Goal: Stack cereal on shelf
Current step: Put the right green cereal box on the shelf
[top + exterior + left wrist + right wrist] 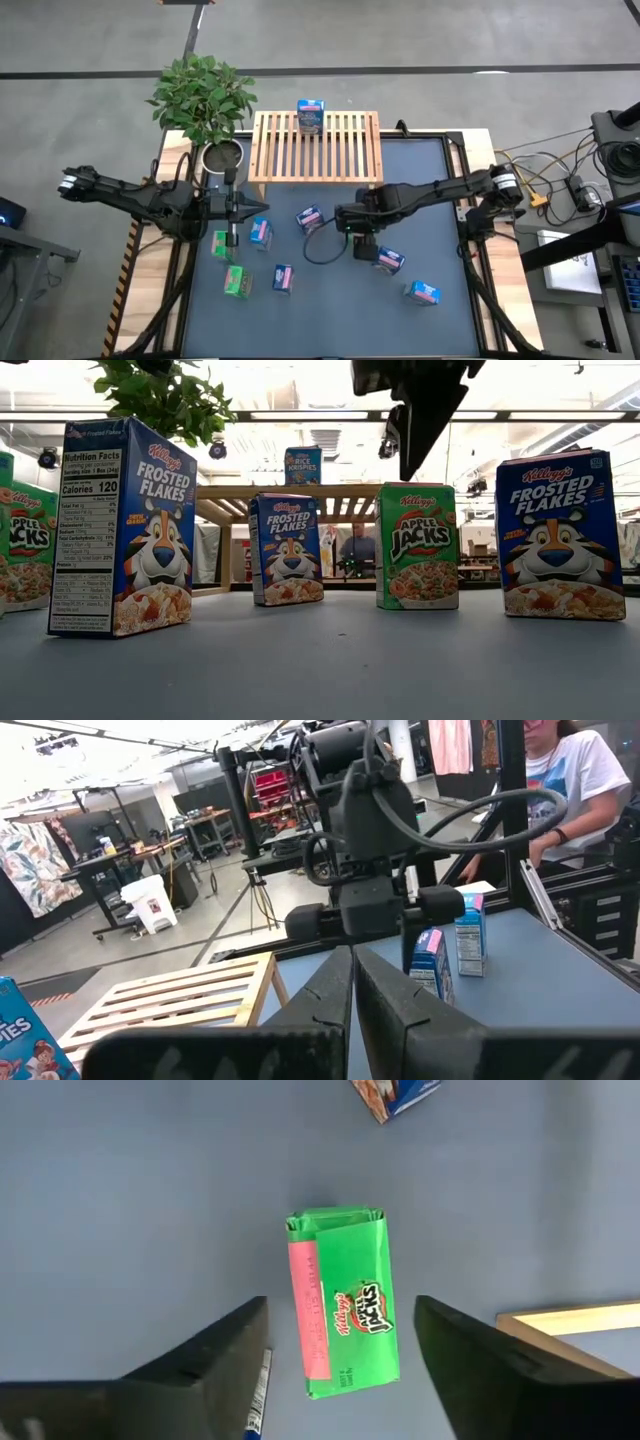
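Observation:
The light wooden slatted shelf (315, 148) stands at the table's far edge with one blue cereal box (311, 115) upright on top. Several small blue and green cereal boxes stand on the dark mat. My right gripper (340, 1342) is open and points straight down over an upright green Apple Jacks box (342, 1300), one finger on each side above its top, touching nothing. In the low view that box (418, 545) stands under the gripper (420, 420). My left gripper (245, 207) is shut and empty, held level near the mat's left side.
A potted plant (205, 95) stands at the far left, beside the shelf. Blue boxes (308, 217) (389, 259) (423, 292) lie around my right gripper, and green ones (237, 281) stand near left. A person (570, 780) sits beyond the table's right side.

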Tool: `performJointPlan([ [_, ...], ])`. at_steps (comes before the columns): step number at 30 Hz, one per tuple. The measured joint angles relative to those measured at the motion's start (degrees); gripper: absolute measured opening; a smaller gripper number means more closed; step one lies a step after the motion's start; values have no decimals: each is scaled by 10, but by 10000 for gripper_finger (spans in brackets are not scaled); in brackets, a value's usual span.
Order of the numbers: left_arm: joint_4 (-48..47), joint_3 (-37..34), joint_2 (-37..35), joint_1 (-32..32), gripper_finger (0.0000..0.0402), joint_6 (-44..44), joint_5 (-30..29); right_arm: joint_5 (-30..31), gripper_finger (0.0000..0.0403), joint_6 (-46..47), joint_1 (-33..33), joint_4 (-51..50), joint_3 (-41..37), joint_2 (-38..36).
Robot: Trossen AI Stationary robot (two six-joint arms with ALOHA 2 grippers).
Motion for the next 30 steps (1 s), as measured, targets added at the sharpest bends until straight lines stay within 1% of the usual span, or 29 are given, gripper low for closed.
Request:
performJointPlan([
  [4,0,0,0,0,0,0,0,4,281,7,5,13,-28,0],
  [8,0,0,0,0,0,0,0,8,283,25,5,28,-62,1],
  [13,1,0,0,0,0,2,0,18,255,28,5,49,-86,1],
  [18,1,0,0,0,0,2,0,18,215,28,5,55,-89,0],
  [21,3,0,0,0,0,2,0,18,198,28,5,58,-89,-1],
  [25,3,0,0,0,0,2,0,18,185,27,5,65,-89,-3],
  [30,3,0,0,0,0,2,0,18,180,27,4,65,-89,-4],
])
